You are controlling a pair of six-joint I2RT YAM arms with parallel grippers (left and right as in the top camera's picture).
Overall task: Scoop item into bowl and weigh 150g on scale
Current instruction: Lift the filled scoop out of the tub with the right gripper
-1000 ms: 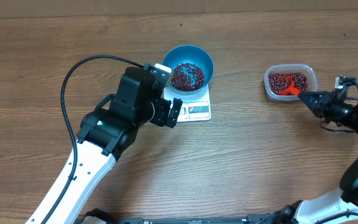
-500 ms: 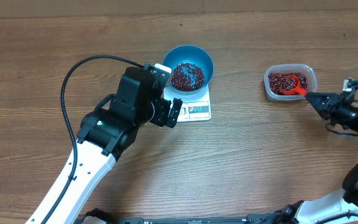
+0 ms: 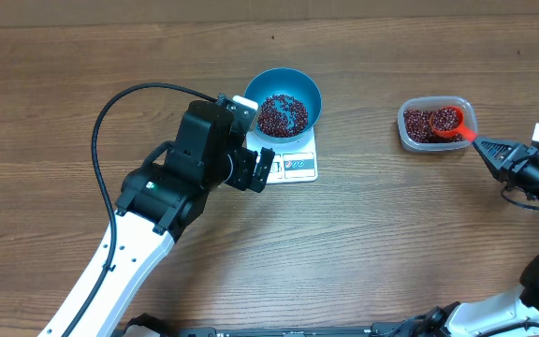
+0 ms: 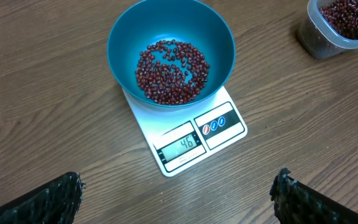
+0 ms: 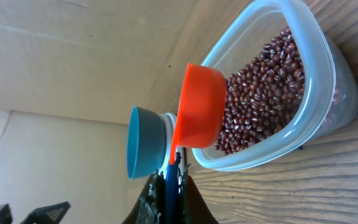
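Blue and deep, the bowl [image 3: 299, 86] is seen standing on the far part of the white scale [image 3: 299, 167], with a loose heap of dark red beans [image 3: 282, 114] spread across its bottom. The scale is laid slightly askew on the wooden bench [image 3: 382, 234]; its long axis runs from under the bowl toward the left gripper [image 3: 254, 173], and its display [image 4: 180, 147], which reads 46, is turned to that side. The left gripper is held just beside the display edge, its jaws spread wide and empty. Well apart to the right, a clear tub [image 3: 406, 129] with more beans is set on the bench. An orange scoop [image 3: 447, 122] is held at the tub's right end, its handle pinched in the closed jaws of the right gripper [image 3: 487, 147]. The scoop's long axis runs from those jaws toward the tub, cup foremost. The cup is loaded with beans.
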